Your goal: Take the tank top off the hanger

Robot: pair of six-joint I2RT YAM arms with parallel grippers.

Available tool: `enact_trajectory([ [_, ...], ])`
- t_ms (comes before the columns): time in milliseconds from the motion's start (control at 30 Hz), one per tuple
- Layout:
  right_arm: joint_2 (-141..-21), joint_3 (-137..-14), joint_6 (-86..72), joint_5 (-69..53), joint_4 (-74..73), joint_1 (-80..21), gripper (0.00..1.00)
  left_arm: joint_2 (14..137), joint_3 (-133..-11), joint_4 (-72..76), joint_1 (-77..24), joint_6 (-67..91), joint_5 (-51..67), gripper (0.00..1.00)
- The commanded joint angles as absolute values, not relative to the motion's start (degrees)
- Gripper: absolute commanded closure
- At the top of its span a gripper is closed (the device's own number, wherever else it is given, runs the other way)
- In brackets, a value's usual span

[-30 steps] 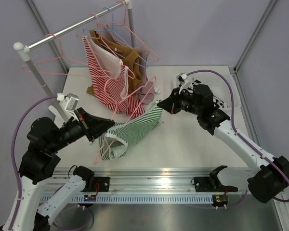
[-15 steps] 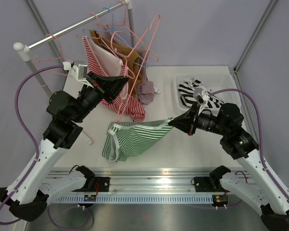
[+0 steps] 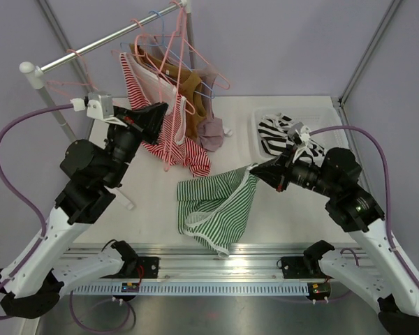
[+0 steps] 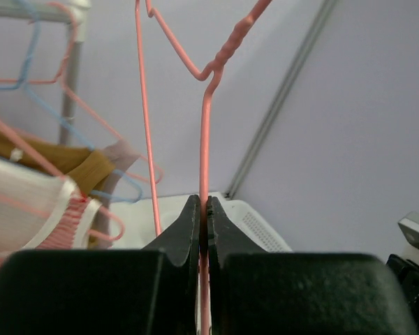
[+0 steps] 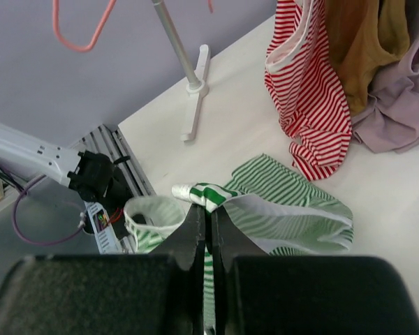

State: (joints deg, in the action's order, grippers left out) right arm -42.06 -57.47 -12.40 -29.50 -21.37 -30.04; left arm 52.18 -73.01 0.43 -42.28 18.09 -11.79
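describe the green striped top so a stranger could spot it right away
Start at the white table in front of the clothes rack. Near its front edge, a green striped tank top trails down from the right arm's fingers. It is the only green garment; the striped top on the rack behind it is red.

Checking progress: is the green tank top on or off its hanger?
Off: right gripper holds tank top; left gripper pinches bare pink hanger.

Plain lilac walls [image 3: 300, 42] behind a white table [image 3: 160, 223], aluminium corner posts [image 3: 368, 52]
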Motion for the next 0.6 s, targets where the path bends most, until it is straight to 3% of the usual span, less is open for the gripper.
enact_trajectory([
  [0, -50.87, -59.76, -13.71, -32.07, -16.18, -30.32, 0.93, 46.68, -73.92, -9.65, -42.8, 19.07, -25.64, 1.0],
  [33, -52.8, -59.94, -13.62, -31.47, -16.08, -31.54, 0.84, 45.36, -72.96, -13.32, -42.89, 19.68, -26.45, 1.0],
  [67, -55.95, -59.94, -13.54, -30.25, -15.65, -32.42, 0.65, 42.74, -72.51, -15.1, -42.89, 20.38, -27.06, 1.0],
  [100, -57.2, -59.68, -13.27, -26.32, -15.3, -33.56, 0.15, 41.67, -72.34, -16.94, -42.89, 20.65, -27.68, 1.0],
  [133, -58.17, -59.59, -13.18, -24.28, -15.03, -35.58, 0.01, 40.7, -72.42, -21.23, -42.89, 21.18, -28.12, 1.0],
  [333, -62.48, -59.15, -14.76, -12.15, -12.92, -36.12, 0.01, 34.28, -76.54, -39.33, -42.89, 26.01, -32.86, 1.0],
  [567, -66.61, -59.85, -16.61, -9.84, -11.87, -36.21, 0.0, 31.64, -82.09, -47.81, -42.89, 27.69, -30.59, 1.0],
])
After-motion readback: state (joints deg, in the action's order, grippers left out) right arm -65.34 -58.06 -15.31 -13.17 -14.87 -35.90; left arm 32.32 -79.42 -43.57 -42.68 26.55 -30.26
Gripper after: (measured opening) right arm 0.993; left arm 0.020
